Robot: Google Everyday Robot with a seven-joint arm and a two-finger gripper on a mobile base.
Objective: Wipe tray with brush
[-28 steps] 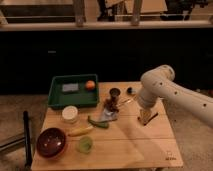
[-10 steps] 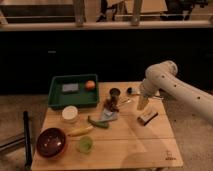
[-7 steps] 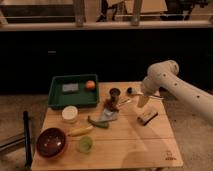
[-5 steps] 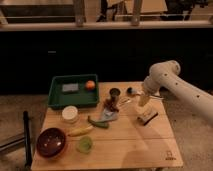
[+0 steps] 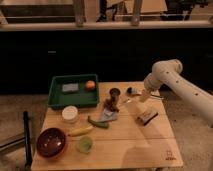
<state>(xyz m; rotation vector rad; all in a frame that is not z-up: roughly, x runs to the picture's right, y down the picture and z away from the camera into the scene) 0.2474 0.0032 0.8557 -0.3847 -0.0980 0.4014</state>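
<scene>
The dark-green tray (image 5: 56, 96) stands at the table's back left. It holds a grey sponge (image 5: 70, 87) and an orange fruit (image 5: 90, 85). The brush (image 5: 146, 116), pale with a dark edge, lies flat on the right half of the wooden table (image 5: 150, 147). My gripper (image 5: 141, 99) hangs from the white arm (image 5: 167, 71) just above and slightly left of the brush, apart from it and far right of the tray.
Between tray and brush are a dark cup (image 5: 115, 93), a small dark item (image 5: 131, 91), a grey cloth (image 5: 111, 115) and a green vegetable (image 5: 98, 122). At the front left are a white bowl (image 5: 70, 113), banana (image 5: 80, 131), green cup (image 5: 85, 144) and dark-red bowl (image 5: 51, 141).
My gripper was already up in the air 2.8 s ago and has since sunk a little, still clear of the brush. The brush stays on the table. Nothing else moved.
</scene>
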